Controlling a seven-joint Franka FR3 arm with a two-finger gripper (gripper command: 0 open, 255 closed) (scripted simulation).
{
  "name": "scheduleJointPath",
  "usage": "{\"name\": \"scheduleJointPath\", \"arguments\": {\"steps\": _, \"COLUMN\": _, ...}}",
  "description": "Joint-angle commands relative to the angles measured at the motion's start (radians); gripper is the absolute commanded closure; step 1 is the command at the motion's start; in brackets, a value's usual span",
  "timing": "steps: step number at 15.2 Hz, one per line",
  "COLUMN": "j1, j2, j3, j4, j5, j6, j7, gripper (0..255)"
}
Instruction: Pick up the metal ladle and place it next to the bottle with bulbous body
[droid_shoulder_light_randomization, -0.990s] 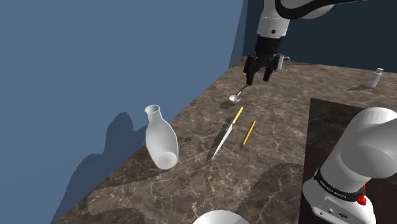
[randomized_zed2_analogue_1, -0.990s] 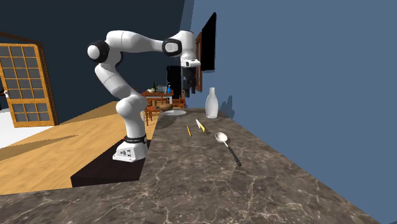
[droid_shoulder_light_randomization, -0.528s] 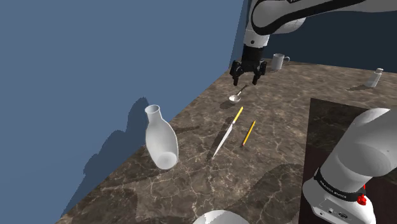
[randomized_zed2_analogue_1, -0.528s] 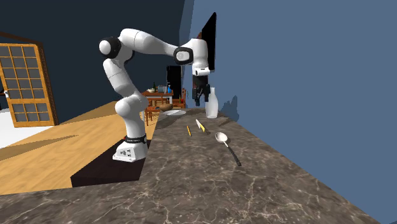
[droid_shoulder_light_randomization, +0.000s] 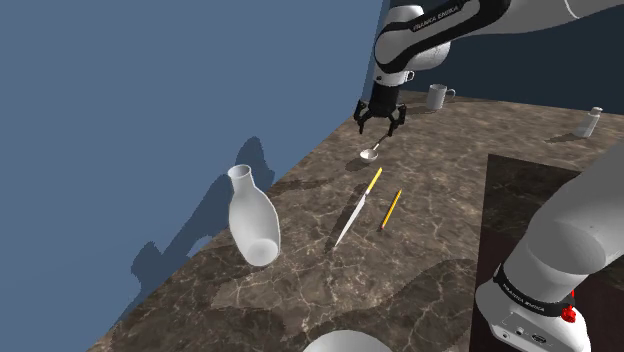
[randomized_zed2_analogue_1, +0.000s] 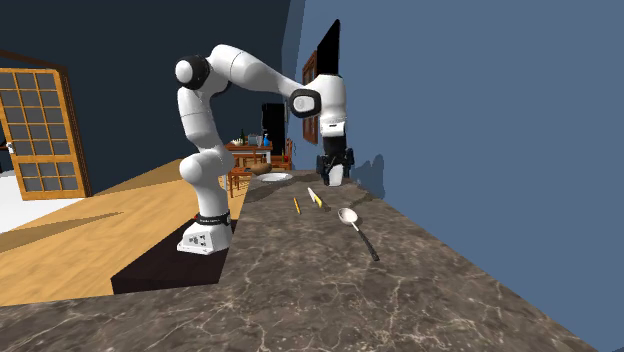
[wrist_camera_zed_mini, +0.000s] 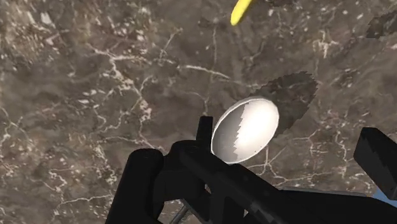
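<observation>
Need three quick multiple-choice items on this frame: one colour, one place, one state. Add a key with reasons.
1. The bulbous, narrow-necked bottle is: A white; B green; C brown.
2. The black two-finger gripper hangs over: A the bottle; B the silver-bowled ladle; C neither.
3. The gripper's fingers are: A shut on the ladle; B shut on nothing; C open.

Key:
1 A: the shoulder view shows the bottle plain white.
2 B: the wrist view has the ladle's bowl just beyond the hand.
3 C: the fingers stand apart and clasp nothing.
</observation>
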Motion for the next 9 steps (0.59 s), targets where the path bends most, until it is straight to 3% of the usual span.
{"name": "scheduleJointPath", "arguments": {"steps": 1, "j1": -0.017, "j2": 0.058, "j3": -0.009, "j4": 0.025, "j5": 0.000, "j6": 0.038, "j7": 0.053, "gripper": 0}}
{"name": "scheduleJointPath", "arguments": {"steps": 9, "j1": -0.079, "j2": 0.278, "j3": -0.066, "j4": 0.145, "j5": 0.014, "j6": 0.146, "j7": 0.232, "gripper": 0}}
